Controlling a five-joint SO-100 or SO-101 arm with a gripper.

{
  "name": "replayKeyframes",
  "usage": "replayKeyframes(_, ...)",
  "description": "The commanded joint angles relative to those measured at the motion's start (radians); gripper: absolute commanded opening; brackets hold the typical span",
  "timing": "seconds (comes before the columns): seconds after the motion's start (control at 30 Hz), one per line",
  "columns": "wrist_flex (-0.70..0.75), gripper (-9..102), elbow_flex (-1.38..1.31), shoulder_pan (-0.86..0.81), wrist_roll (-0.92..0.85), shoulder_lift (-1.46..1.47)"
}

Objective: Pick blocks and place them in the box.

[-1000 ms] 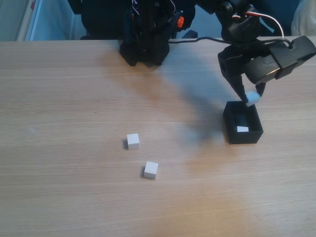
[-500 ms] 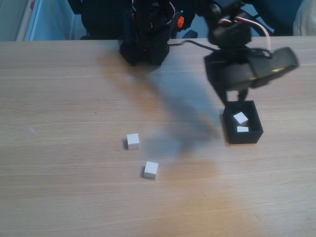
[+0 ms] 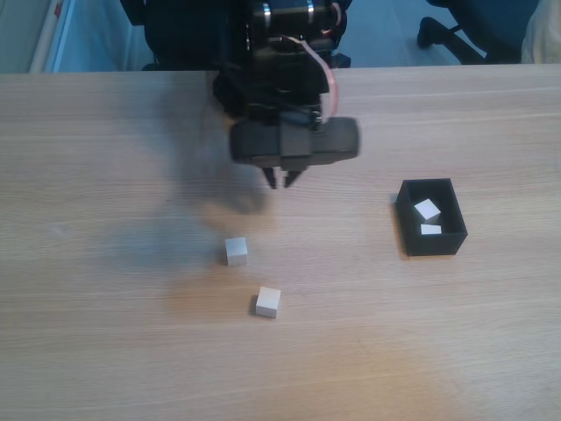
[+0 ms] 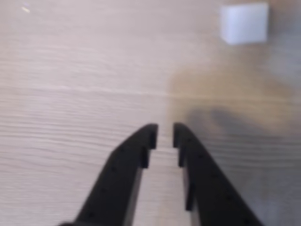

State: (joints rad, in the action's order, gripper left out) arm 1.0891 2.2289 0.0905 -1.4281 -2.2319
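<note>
Two white blocks lie loose on the wooden table in the fixed view, one [image 3: 236, 251] just below my gripper and another [image 3: 268, 301] nearer the front. Two more blocks [image 3: 427, 210] [image 3: 430, 230] rest inside the black box [image 3: 431, 244] at the right. My gripper [image 3: 281, 181] hangs above the table, up and slightly right of the nearer loose block. In the wrist view the black fingers [image 4: 164, 134] are nearly closed with only a thin slit and nothing between them. A block [image 4: 244, 22] shows at the top right there, blurred.
The arm's black base [image 3: 259, 79] stands at the back centre of the table. A chair leg [image 3: 456, 31] shows beyond the table's far edge. Bare wood surrounds the loose blocks on the left and front.
The gripper let a block fall into the box, then swung left from above the box to the middle of the table. The two loose blocks have not moved.
</note>
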Motion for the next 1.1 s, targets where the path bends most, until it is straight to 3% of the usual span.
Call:
replayKeyframes(0.0,0.003,0,0.032,-0.072,-0.057,-0.044)
replayKeyframes(0.2,-0.083,0,0.074,-0.152,-0.115,0.008)
replayKeyframes(0.43,-0.167,8,0.055,-0.198,-0.147,0.121)
replayKeyframes(0.6,-0.272,13,0.041,-0.207,-0.129,0.186)
replayKeyframes(1.07,-0.391,16,-0.075,-0.213,-0.137,0.359)
